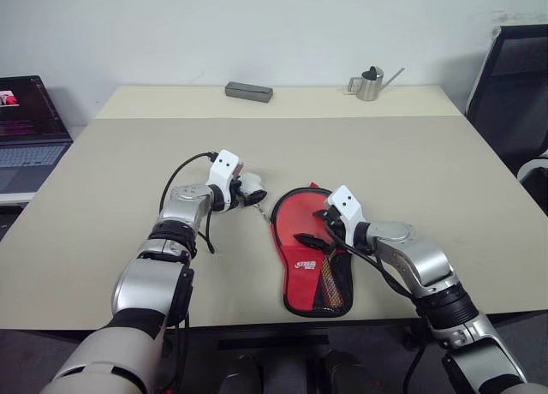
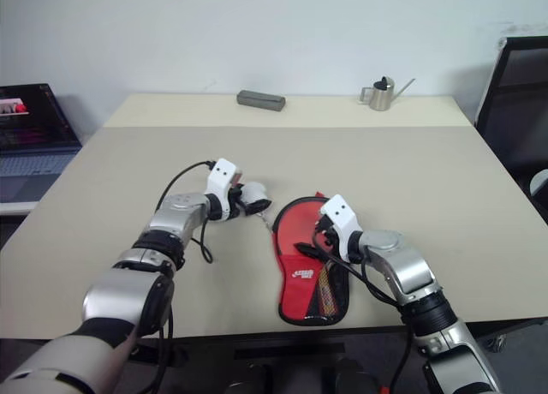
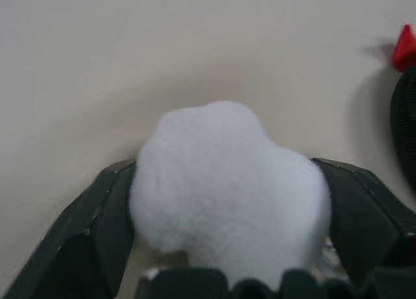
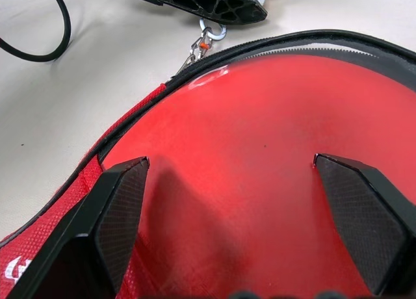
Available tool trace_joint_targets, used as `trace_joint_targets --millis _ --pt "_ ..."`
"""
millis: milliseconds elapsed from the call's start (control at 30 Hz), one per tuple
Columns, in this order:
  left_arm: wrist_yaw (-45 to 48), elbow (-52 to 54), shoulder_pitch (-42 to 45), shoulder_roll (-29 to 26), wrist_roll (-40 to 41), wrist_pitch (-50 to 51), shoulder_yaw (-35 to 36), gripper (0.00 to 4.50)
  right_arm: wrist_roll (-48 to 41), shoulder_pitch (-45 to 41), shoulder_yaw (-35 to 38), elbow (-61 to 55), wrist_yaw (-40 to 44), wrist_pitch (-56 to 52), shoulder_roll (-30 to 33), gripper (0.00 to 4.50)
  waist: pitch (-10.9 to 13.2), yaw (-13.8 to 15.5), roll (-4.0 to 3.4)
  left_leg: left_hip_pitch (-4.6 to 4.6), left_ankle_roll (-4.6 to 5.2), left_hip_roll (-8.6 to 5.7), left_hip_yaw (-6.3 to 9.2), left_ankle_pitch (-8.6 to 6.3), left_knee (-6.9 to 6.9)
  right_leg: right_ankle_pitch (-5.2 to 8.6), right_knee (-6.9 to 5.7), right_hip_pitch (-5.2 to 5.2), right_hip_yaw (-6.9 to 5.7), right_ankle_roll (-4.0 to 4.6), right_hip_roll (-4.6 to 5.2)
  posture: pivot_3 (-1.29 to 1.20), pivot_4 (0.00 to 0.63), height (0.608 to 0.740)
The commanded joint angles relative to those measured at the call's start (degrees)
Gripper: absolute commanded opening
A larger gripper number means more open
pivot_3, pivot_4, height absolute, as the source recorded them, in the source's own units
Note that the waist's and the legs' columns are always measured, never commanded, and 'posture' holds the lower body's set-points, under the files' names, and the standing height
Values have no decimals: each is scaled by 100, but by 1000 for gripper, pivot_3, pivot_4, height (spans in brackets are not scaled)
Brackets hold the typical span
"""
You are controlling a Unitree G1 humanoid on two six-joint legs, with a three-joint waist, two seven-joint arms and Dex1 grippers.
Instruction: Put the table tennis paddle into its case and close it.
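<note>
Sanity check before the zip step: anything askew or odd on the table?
Nothing spilled or damaged. One oddity: the left end effector has its fingers around the case's white pom-pom charm, not the zipper rim. The case lies flat under the open right end effector.

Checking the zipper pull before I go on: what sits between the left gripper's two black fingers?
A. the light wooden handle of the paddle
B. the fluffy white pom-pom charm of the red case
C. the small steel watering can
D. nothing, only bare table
B. In the left wrist view the fluffy white pom-pom charm sits between the left gripper's black fingers, beside the red paddle-shaped fabric case.
</note>
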State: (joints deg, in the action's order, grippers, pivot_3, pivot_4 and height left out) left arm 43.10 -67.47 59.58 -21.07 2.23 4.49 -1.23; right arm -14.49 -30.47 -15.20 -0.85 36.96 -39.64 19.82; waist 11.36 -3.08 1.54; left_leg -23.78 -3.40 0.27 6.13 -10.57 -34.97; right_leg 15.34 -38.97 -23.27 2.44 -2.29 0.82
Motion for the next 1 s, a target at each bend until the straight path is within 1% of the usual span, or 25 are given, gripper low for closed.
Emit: trace_joint_targets --millis 33,100,133,200,267,333,400,600,667,767,867,933,1000 --pt "109 83 105 46 30 -87 94 3305 72 123 8 -144 -30 -3 -5 4500 0 -1 0 0 0 0 0 0 0 0 0 0 0 0 0 0 150 740" --pt "159 78 85 84 -7 -25 78 2588 76 149 15 -206 -60 -15 -9 4500 0 -1 0 0 0 0 0 0 0 0 0 0 0 0 0 0 150 740" --pt "172 75 81 92 -19 -9 77 2326 78 156 17 -222 -68 -20 -11 4500 0 -1 0 0 0 0 0 0 0 0 0 0 0 0 0 0 150 740" --pt "185 63 72 102 -40 22 76 1645 65 160 45 -280 -101 -52 -24 4500 0 -1 0 0 0 -1 0 0 0 0 0 0 0 0 0 0 150 740" --pt "187 53 65 110 -42 31 83 1115 52 172 90 -336 -151 -72 -30 4500 0 -1 0 0 0 -1 0 0 0 0 0 0 1 0 0 0 150 740" --pt "294 91 49 119 -4 48 102 735 73 188 98 -375 -179 -48 -23 4500 0 -1 0 1 0 -1 1 0 0 0 -2 0 0 0 0 0 150 740" --pt "404 161 32 103 22 69 116 590 78 212 85 -428 -171 -17 -22 4500 0 -1 0 1 0 -2 1 0 0 0 -2 0 0 0 0 0 150 740" --pt "1399 916 -261 -193 246 424 169 558 -73 306 125 -700 -180 -281 -42 4500 0 -13 0 0 0 -1 1 0 1 0 -1 0 0 0 0 0 150 740" --pt "1806 1451 -468 -345 461 791 235 558 -130 348 132 -799 -174 -422 -30 4500 0 -22 0 0 -1 0 1 0 1 0 -1 0 0 0 0 0 150 740" --pt "2401 2576 -957 -639 848 1557 273 558 -148 395 106 -852 -201 -613 -25 4500 0 -40 -1 0 -1 4 3 1 2 0 -2 0 -1 1 0 0 150 740" --pt "2626 3588 -1372 -903 1200 2280 319 558 -141 375 55 -839 -239 -775 -67 4500 0 -38 -1 2 -1 9 3 1 2 -1 -4 0 -1 2 -2 0 150 740" --pt "2659 4026 -1527 -1048 1427 2656 398 558 -110 328 2 -771 -237 -831 -97 4500 0 -29 0 3 -1 10 3 1 1 -2 -5 0 -1 5 -2 0 150 740" --pt "2645 4286 -1641 -1161 1503 2821 396 558 -46 272 -55 -663 -242 -827 -121 4500 -1 -25 0 4 -10 10 4 6 0 -6 -4 1 -2 9 -3 0 150 740"
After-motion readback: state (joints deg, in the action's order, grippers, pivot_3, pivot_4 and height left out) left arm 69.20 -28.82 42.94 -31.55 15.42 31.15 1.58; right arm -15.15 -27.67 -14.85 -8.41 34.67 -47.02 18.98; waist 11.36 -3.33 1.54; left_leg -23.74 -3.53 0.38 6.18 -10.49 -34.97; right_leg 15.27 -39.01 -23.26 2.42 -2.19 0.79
